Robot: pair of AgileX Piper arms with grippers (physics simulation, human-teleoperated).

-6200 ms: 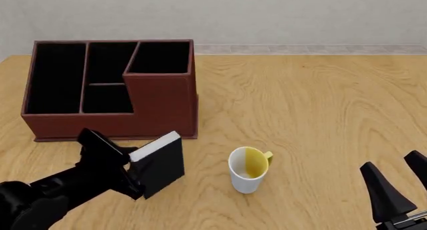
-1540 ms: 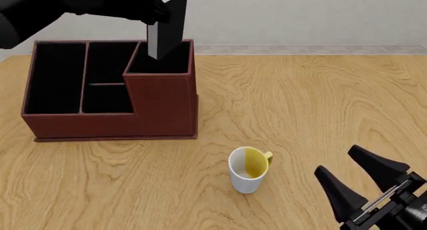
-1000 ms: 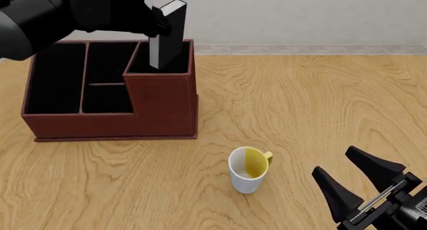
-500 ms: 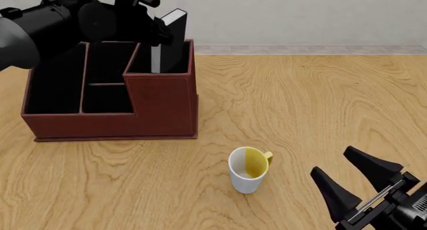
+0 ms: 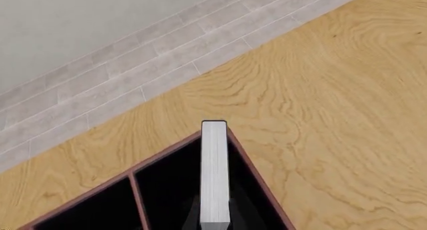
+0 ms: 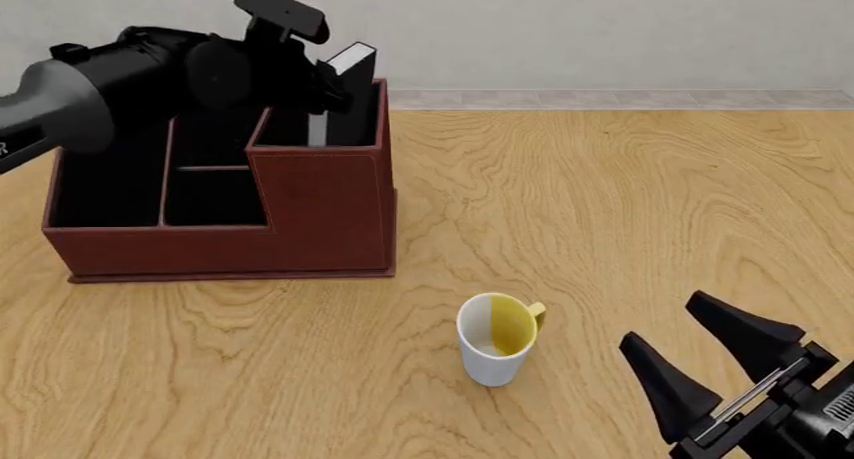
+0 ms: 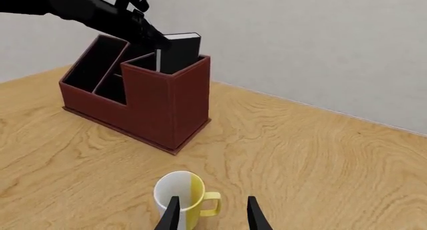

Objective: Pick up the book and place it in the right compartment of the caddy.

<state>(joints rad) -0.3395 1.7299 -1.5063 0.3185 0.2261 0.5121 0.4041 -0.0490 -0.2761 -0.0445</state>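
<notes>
Lower than half a second ago, the book (image 6: pixel 350 94) now stands only partly down inside the right compartment (image 6: pixel 320 119) of the caddy (image 6: pixel 220 234), a large part of it still showing above the rim.

Nearest the camera, the right gripper (image 6: pixel 721 374) hangs idle at the table's (image 6: pixel 601 209) near right edge, its black fingers spread apart and holding nothing. Just beyond it stands a white-and-yellow mug (image 6: pixel 497 337), upright and well clear of the caddy.

Farther back, the book is upright: black cover, white page edges (image 5: pixel 215 175) facing the wrist camera, set against the compartment's right wall.

The left arm (image 6: pixel 147 74) reaches in over the caddy's back left, angled down. The left gripper (image 6: pixel 320 84) sits at the book's upper part; its fingers clamp the book.
</notes>
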